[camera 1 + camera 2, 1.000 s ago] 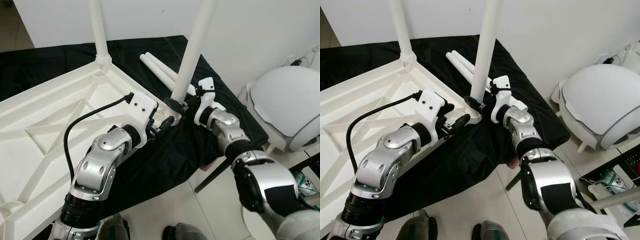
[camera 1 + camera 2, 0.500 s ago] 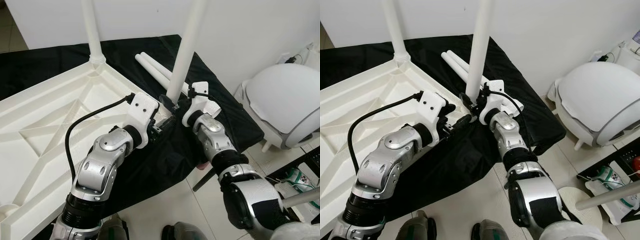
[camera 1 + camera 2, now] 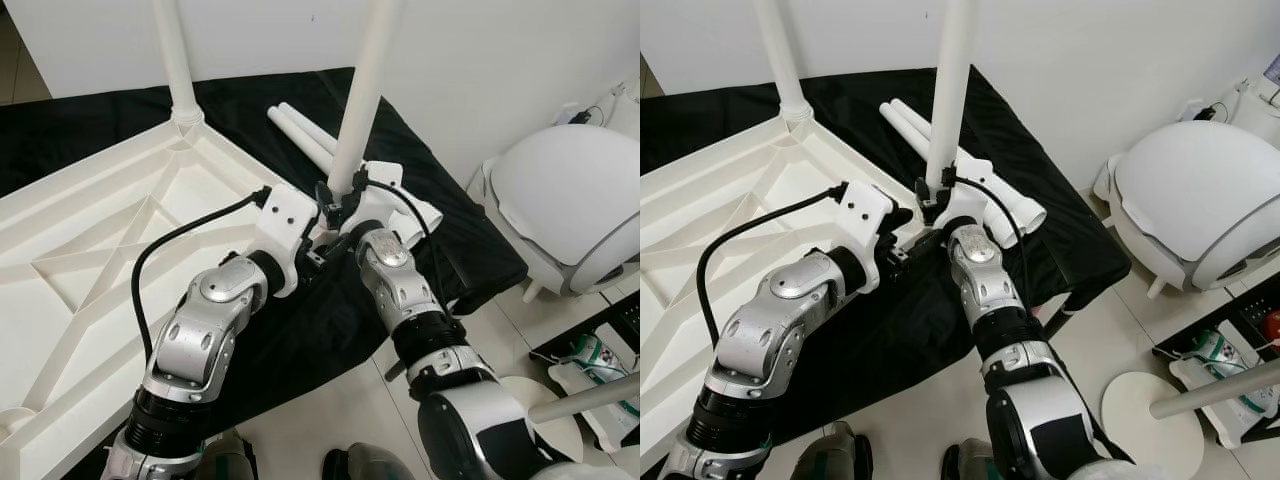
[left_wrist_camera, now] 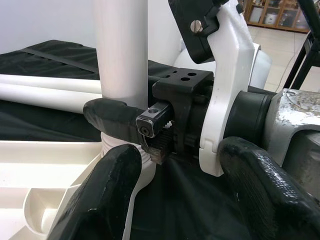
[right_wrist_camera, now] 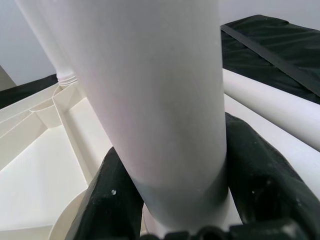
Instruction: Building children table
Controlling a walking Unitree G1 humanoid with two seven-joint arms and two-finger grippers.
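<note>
Children's table top (image 3: 90,250): white plastic, lying underside up w/ ribbed frame showing, fills left half of the left eye view, resting on a black cloth (image 3: 430,200).

Leg in hand (image 3: 362,90): white tube, upright, centre-top of frame, its foot seated in the corner socket (image 4: 142,167) at the near right corner of the top. How fully it is seated cannot be told.

Far leg (image 3: 175,60): upright in the upper-left corner socket, already fitted by the look of it.

Spare legs (image 3: 305,135): two tubes lying side by side on the cloth, just behind the leg in hand.

Right gripper (image 5: 170,200): clenched round the base of the leg in hand, one black finger (image 4: 112,117) wrapped across the tube just above the socket (grasp looks firm in the right wrist view).

Left gripper (image 4: 175,185): fingers spread apart, holding nothing, near the socket and facing the right gripper's wrist.

Surroundings: white domed appliance (image 3: 575,210) at right edge; tiled floor (image 3: 360,410) lower centre.

Risks (judgement): leg may sit skewed if pushed off-axis, jamming in the socket; the top could slide on the cloth under a twist, since nothing visibly braces it; the two grippers are close enough to collide.
</note>
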